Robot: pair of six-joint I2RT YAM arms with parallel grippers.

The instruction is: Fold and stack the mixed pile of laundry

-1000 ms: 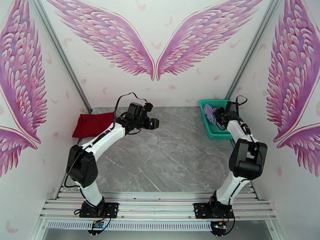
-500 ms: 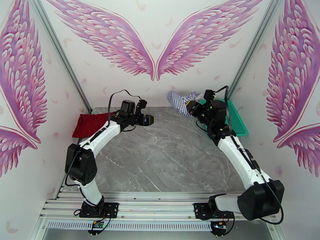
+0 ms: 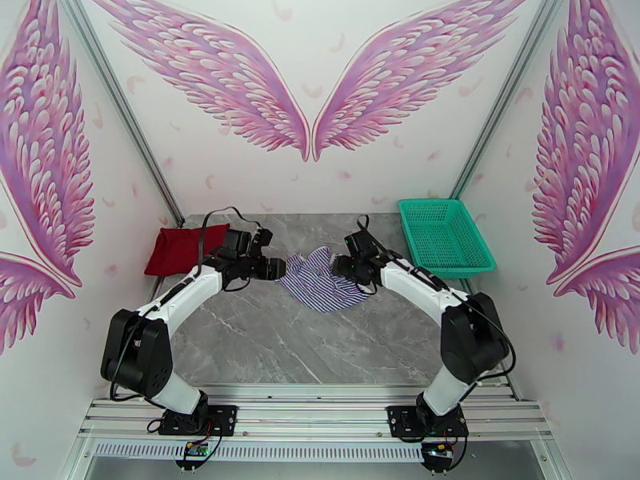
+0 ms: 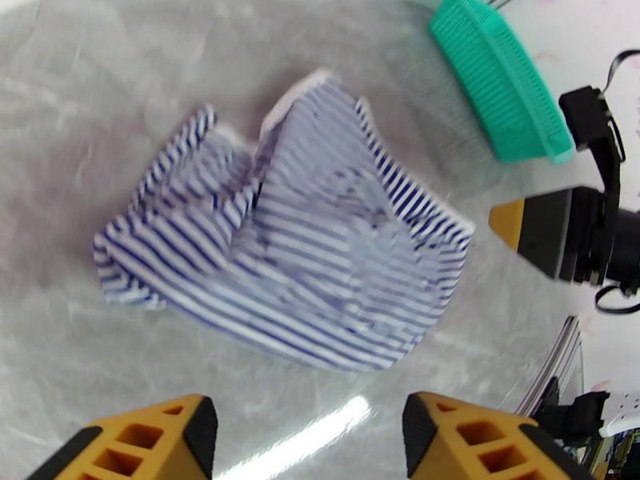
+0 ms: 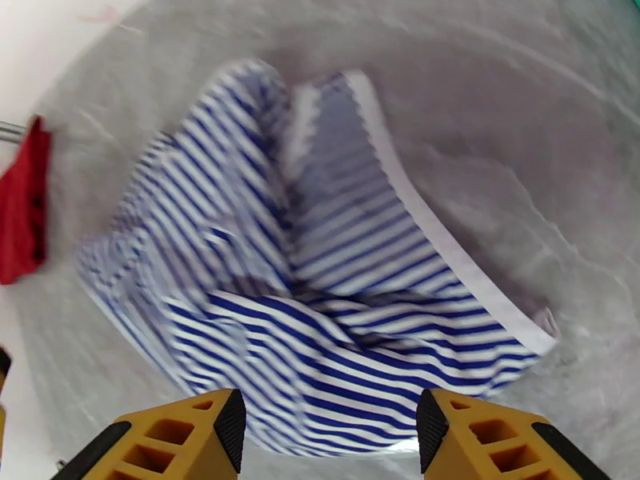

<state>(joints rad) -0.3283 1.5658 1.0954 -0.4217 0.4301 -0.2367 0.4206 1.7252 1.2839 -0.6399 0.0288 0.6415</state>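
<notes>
The blue-and-white striped shirt (image 3: 318, 279) lies crumpled on the grey table between the two arms; it also shows in the left wrist view (image 4: 304, 258) and the right wrist view (image 5: 320, 274). My left gripper (image 3: 280, 269) hovers at the shirt's left edge, open, with nothing between its yellow fingers (image 4: 152, 442). At the shirt's right edge, just above the cloth, my right gripper (image 3: 336, 266) stands open and holds nothing, its fingers (image 5: 488, 438) spread wide. The dark red T-shirt (image 3: 182, 248) lies folded at the table's far left corner.
A teal mesh basket (image 3: 445, 236) sits at the table's back right, with nothing in it. The grey marble table (image 3: 320, 346) runs bare toward the near rail. White walls with pink wings close in on three sides.
The right arm carried the striped shirt out of the basket, swung left and let it go at the table's middle. The left gripper drew slightly left and down toward the shirt.
</notes>
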